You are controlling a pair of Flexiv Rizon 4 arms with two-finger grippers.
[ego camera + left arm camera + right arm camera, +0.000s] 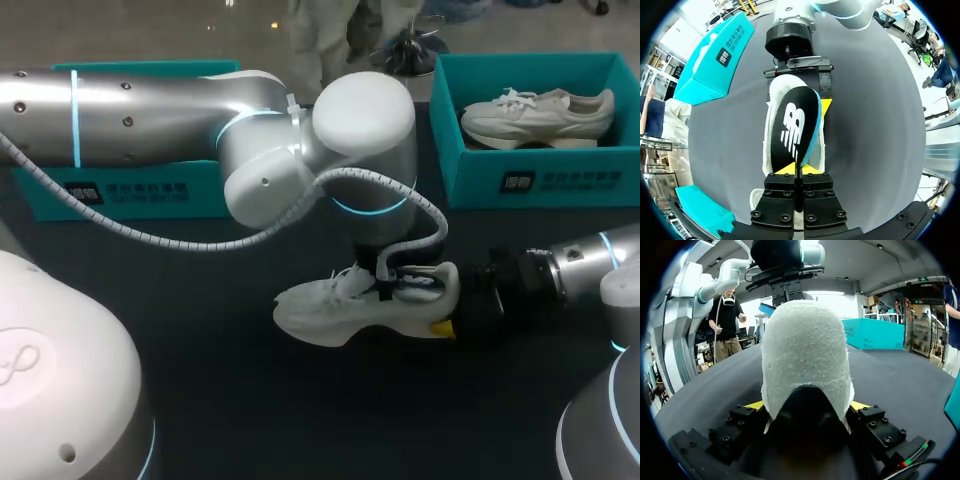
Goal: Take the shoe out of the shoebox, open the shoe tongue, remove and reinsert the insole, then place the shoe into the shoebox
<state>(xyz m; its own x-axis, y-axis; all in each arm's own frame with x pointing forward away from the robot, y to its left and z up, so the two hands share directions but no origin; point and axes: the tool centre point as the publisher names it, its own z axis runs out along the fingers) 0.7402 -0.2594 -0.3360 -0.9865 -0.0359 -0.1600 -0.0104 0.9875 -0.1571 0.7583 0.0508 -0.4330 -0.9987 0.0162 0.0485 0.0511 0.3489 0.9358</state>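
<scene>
Resting upright on its sole in the middle of the dark worktop point(260, 410), the white sneaker point(340, 310) points its toe toward my left side. The right tool point(807, 407) clamps the heel from both sides, yellow tips against the fabric. The left tool point(797, 169), above the shoe's opening, pinches the edge of the black insole point(795, 120), which sits tilted on edge in that opening. Farther back at the right, a teal shoebox point(470, 185) holds a second sneaker point(540, 112); another teal box point(120, 195) stands at the left.
</scene>
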